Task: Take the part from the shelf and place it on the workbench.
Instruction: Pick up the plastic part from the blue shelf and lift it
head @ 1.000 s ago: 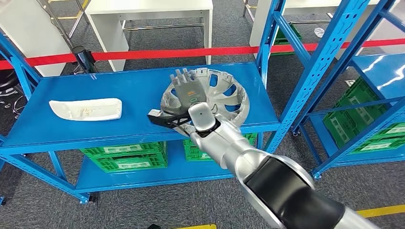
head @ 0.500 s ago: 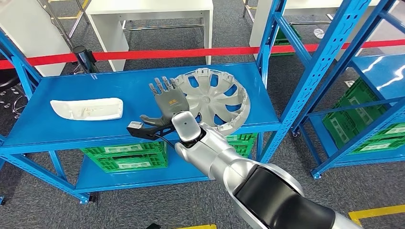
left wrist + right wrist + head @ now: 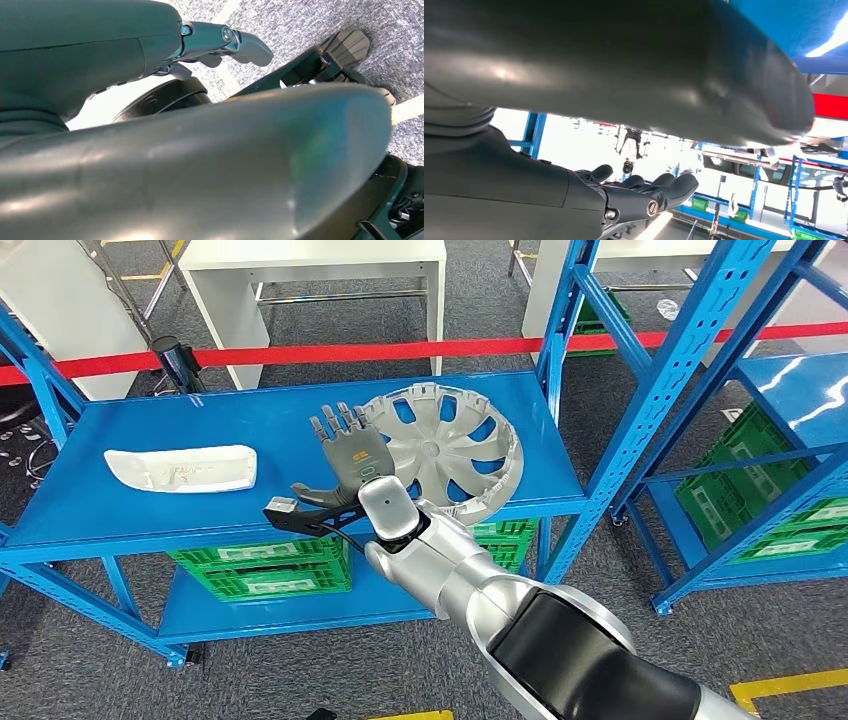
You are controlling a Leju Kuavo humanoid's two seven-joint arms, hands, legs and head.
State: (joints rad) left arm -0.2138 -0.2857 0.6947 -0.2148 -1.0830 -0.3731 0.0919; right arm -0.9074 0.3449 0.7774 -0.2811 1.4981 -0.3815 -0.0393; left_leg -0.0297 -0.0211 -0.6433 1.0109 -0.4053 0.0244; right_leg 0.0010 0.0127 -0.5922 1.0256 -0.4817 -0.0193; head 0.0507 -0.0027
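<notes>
Hubcap (image 3: 450, 452) is lying tilted on the top deck of the blue shelf (image 3: 150, 430), its near rim overhanging or sitting right at the front edge, toward the right end. Right robot hand (image 3: 350, 455) is hovering just beside its left rim, fingers extended and apart, thumb sticking out sideways, holding nothing; whether it is touching the rim I cannot tell. Left robot hand (image 3: 220, 42) is hanging by the robot's side over the carpet, fingers apart, nothing in it. Risks, as I judge them: the part is wide, thin and slick, so a one-sided pinch at the rim is likely slipping or levering it off the front edge onto the floor; a push from the open palm could be sliding it toward the upright post at the right; lifting it flat may be catching that post. A second white part (image 3: 180, 468) is lying well apart at the left end, so picking the wrong one is possible. Count: one hubcap, one white part, two robot hands, green crates (image 3: 265, 570) on the lower deck, at least two.
</notes>
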